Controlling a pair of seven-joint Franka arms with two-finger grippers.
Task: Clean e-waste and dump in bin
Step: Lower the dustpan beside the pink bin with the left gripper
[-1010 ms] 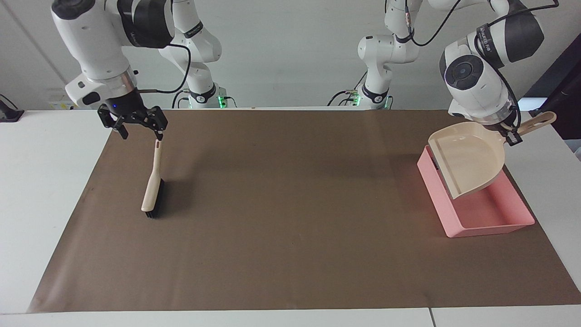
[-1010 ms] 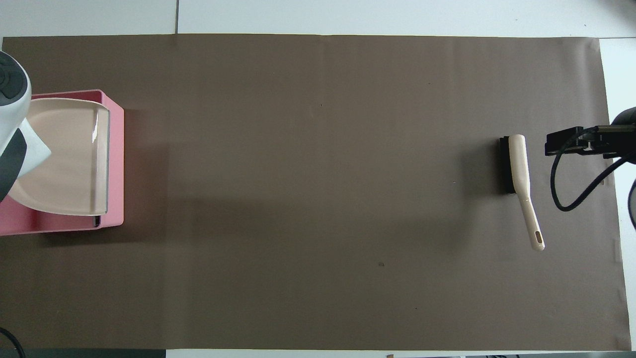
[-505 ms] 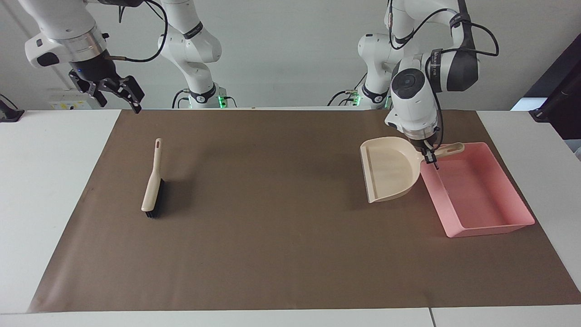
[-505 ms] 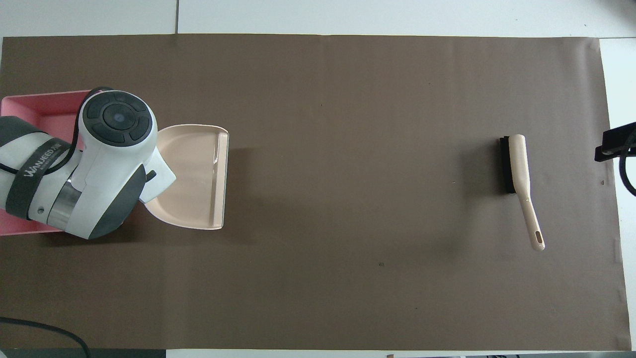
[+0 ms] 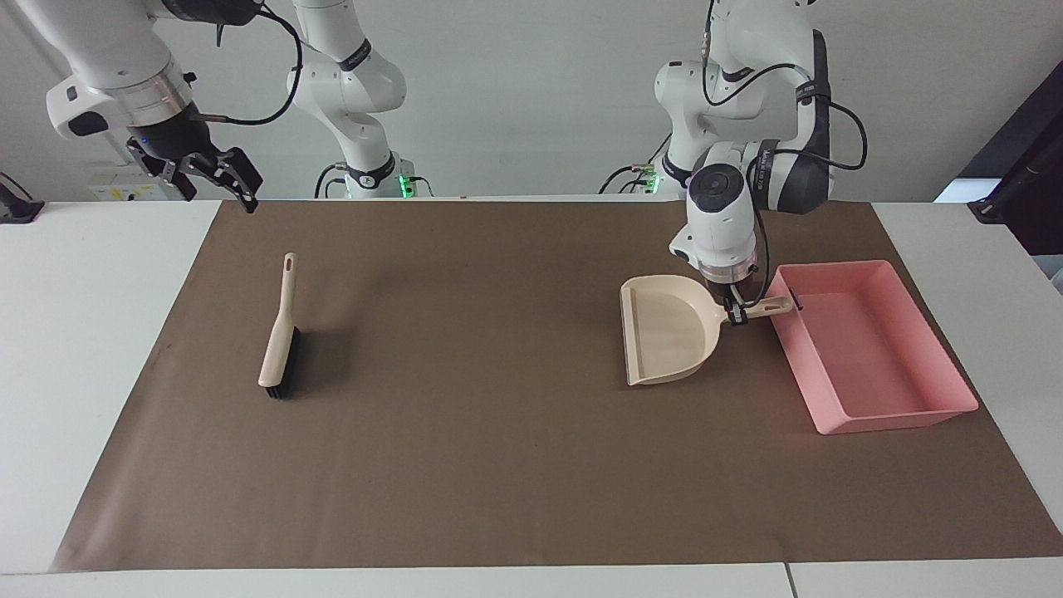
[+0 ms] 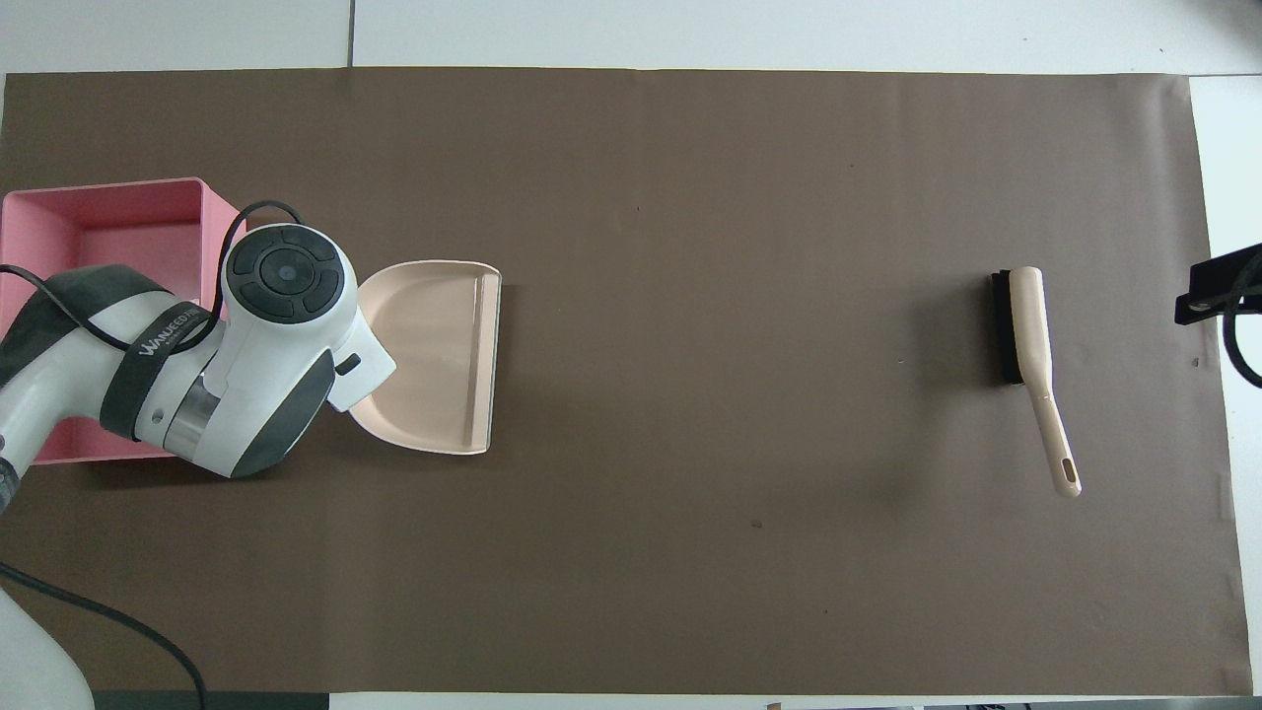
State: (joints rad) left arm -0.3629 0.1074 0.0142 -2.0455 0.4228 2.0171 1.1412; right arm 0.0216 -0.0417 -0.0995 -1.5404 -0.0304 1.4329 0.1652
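My left gripper [image 5: 737,313] is shut on the handle of the beige dustpan [image 5: 668,332], which is level and low at the mat, beside the pink bin [image 5: 880,415]. In the overhead view my left arm covers the handle and part of the bin [image 6: 59,212]; the dustpan [image 6: 434,355] shows beside it. A tiny black scrap [image 5: 796,297] sits at the bin's wall next to the handle. The white-grey scrap is not visible. My right gripper [image 5: 217,189] is open and empty, raised over the mat's corner at the right arm's end.
A beige brush with black bristles [image 5: 281,336] lies on the brown mat [image 5: 498,457] toward the right arm's end, its handle pointing at the robots; it also shows in the overhead view [image 6: 1030,335]. White table [image 5: 75,332] surrounds the mat.
My left arm carried the dustpan off the bin, levelled it and lowered it beside the bin toward the table's middle. My right gripper rose away from the brush handle, then stayed.
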